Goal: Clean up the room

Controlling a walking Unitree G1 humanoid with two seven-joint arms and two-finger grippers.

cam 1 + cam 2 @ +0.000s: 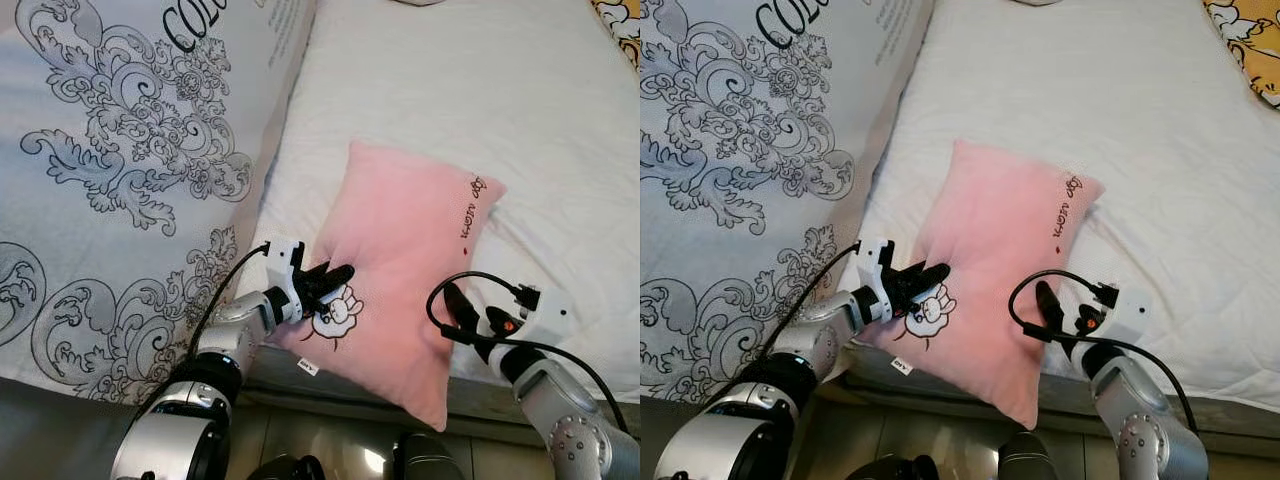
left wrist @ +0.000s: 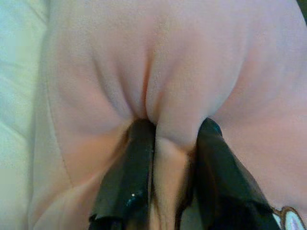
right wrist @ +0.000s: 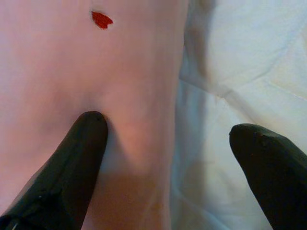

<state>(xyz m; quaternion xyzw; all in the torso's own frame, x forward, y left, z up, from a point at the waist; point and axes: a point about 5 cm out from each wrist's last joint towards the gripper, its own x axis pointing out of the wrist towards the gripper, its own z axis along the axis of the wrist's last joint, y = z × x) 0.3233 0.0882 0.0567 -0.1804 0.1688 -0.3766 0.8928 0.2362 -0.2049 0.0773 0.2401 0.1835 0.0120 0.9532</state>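
The pink pillow lies at the near edge of the white mattress, beside a patterned duvet. The left gripper pinches a pillow fold. The right gripper gapes wide, 1 finger touching the pillow's edge.

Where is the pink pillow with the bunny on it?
The pink pillow lies on the white bed, at its near edge, just right of the big patterned duvet. The left gripper pinches its left side, and the right gripper is open at its right edge.
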